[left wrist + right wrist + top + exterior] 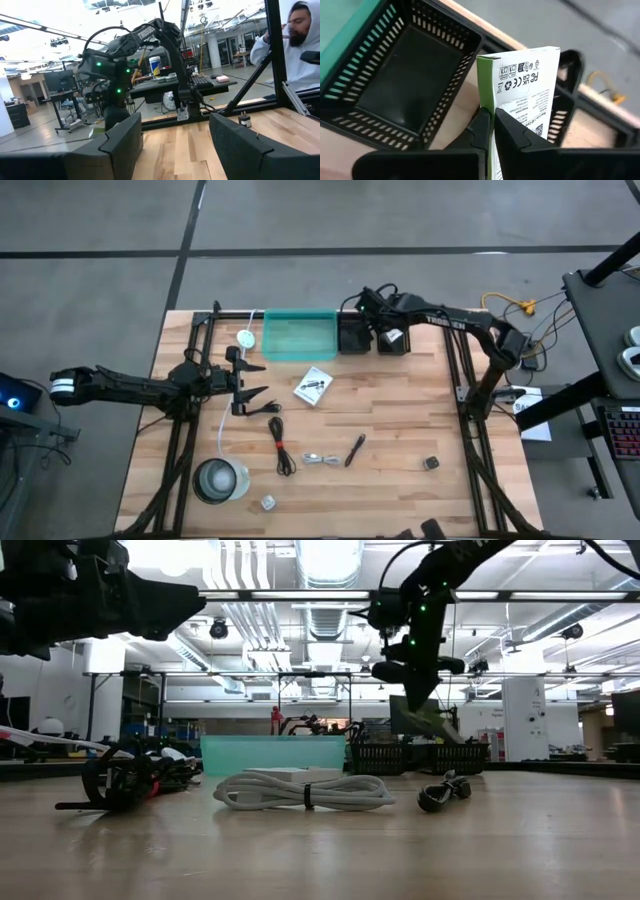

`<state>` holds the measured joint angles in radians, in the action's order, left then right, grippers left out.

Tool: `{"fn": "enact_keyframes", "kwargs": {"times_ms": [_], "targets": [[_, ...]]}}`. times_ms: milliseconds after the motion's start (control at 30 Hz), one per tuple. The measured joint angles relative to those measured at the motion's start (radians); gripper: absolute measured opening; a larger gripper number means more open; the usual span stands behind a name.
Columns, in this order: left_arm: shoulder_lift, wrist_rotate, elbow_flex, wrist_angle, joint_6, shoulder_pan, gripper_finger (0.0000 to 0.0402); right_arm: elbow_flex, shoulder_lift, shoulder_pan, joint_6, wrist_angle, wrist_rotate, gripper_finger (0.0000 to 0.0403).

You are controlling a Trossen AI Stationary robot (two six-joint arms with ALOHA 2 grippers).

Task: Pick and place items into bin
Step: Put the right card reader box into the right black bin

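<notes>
While our left fingers (250,383) wait open at nine o'clock, our right fingers (492,131) pinch a white packet (525,90) over the black baskets (405,75) at twelve.

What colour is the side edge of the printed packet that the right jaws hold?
Green, beside a white printed face; the printed packet shows best in the right wrist view.

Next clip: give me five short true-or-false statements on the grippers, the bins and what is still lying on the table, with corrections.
1. The right gripper is shut on a white printed packet. True.
2. That packet already lies in the teal bin. False: it is held up above the black baskets.
3. The left gripper is open and holds nothing. True.
4. The short black cable is in a black basket. False: it lies on the table.
5. Another white printed card lies on the table near the teal bin. True.
</notes>
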<state>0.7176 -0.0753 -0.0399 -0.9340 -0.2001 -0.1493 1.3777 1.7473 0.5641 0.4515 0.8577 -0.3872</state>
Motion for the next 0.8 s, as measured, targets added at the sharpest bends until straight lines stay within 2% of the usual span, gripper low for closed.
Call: {"fn": "enact_keyframes", "kwargs": {"times_ms": [200,400,633,800], "targets": [[0.0,0.0,0.0,0.0,0.0,0.0,0.0219,0.0,0.0,0.057,0.046,0.003,0.068,0.0009],[0.0,0.0,0.0,0.0,0.0,0.0,0.0219,0.019,0.0,0.127,0.074,0.01,0.203,0.0009],[0.0,0.0,0.0,0.0,-0.001,0.0,0.0219,0.083,0.0,0.163,0.129,0.151,0.232,0.0009],[0.0,0.0,0.0,0.0,-0.024,0.0,0.0219,0.11,0.0,0.164,0.153,0.172,0.24,0.0009]]}}
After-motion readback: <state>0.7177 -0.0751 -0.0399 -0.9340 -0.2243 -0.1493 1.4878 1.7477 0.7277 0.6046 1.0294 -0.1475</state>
